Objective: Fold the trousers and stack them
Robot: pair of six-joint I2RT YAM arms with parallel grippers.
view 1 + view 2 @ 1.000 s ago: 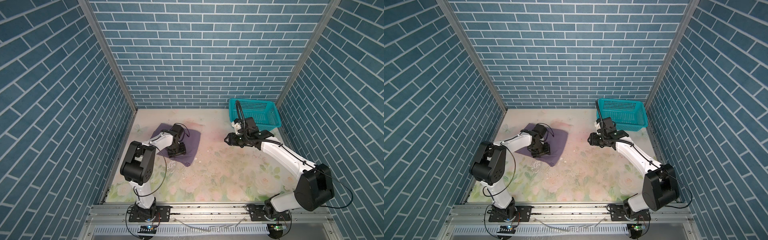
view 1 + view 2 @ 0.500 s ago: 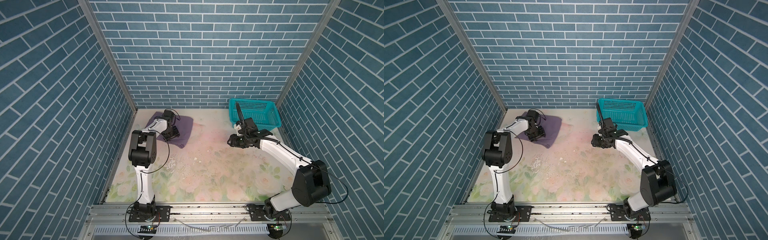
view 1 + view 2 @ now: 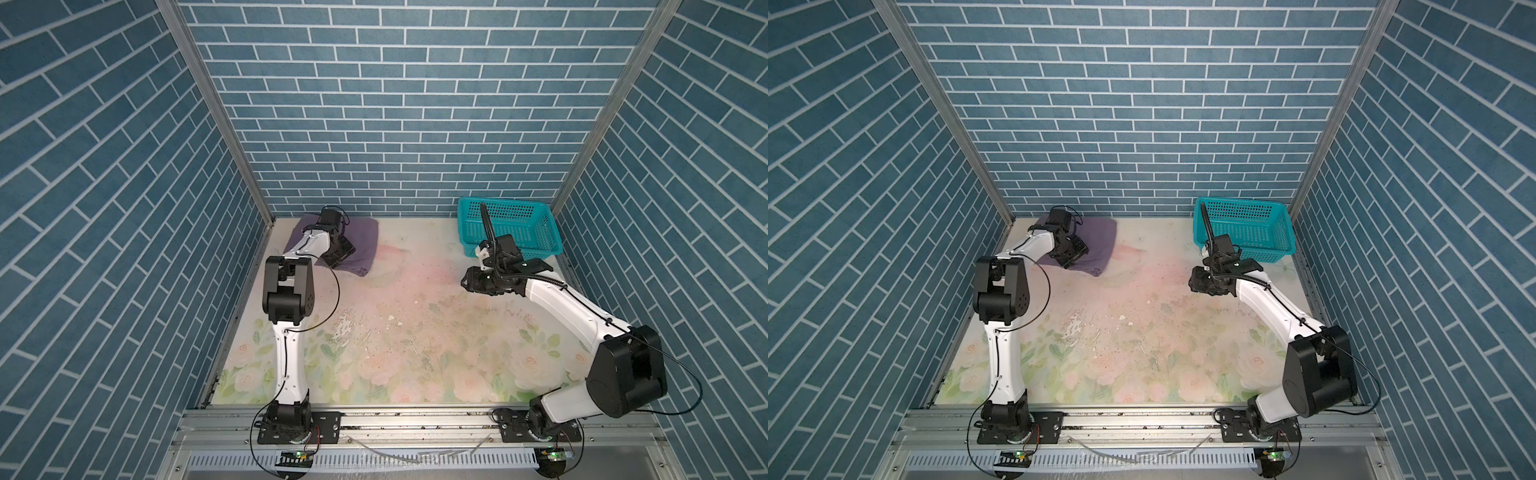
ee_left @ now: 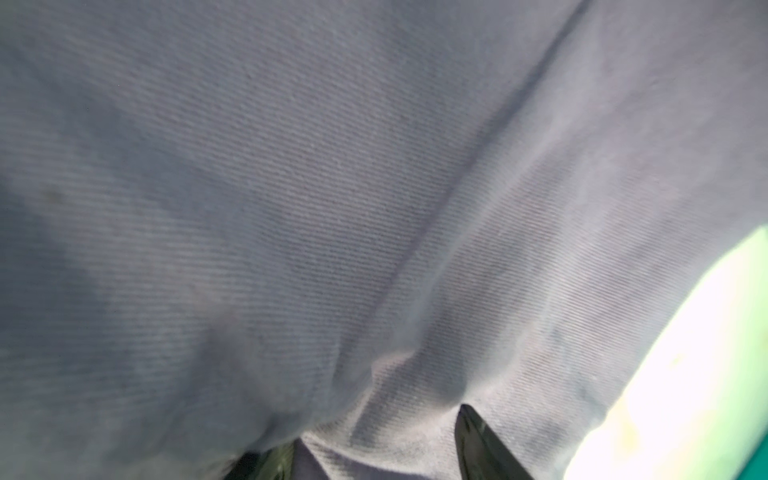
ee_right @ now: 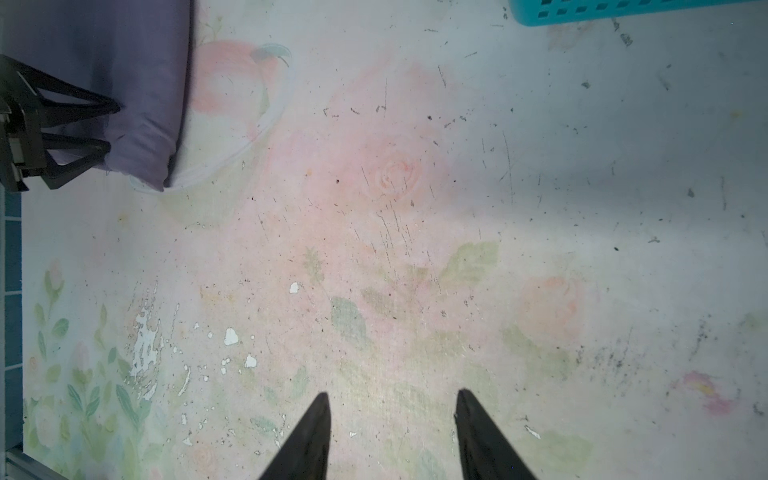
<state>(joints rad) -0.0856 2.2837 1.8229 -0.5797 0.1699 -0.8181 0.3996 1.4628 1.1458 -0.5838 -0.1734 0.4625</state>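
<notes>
Hiding part of the parted left tool, bunched trousers; right tool likewise parted

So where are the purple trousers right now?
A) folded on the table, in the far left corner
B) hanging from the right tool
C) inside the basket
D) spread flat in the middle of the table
A: in a top view the trousers lie folded on the table in its far left corner, under the left tool; nothing purple shows in the basket.
</notes>
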